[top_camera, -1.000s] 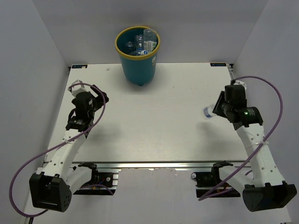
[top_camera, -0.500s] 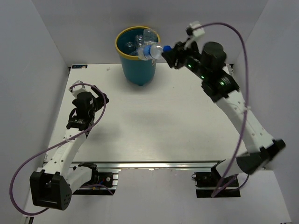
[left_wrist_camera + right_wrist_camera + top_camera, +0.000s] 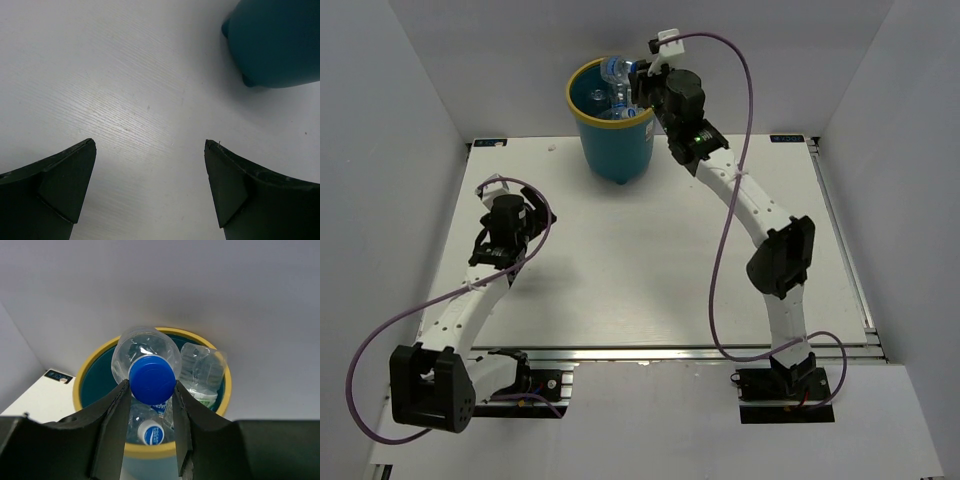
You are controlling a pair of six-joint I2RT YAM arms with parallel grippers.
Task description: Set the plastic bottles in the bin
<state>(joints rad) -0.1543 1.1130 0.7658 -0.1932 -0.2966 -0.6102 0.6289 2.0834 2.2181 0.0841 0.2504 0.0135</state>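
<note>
Right gripper (image 3: 151, 386) pinches clear plastic bottle w/ blue cap (image 3: 145, 352) over round teal yellow-rimmed bin (image 3: 150, 450); on release it may bounce off bottles inside (image 3: 202, 370).

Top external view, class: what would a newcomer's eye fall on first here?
The right claw, reaching across the table, holds a blue-capped plastic bottle over the yellow-rimmed teal bin at the far side. Other bottles already lie inside it. The left claw hangs open and empty above the table.
</note>
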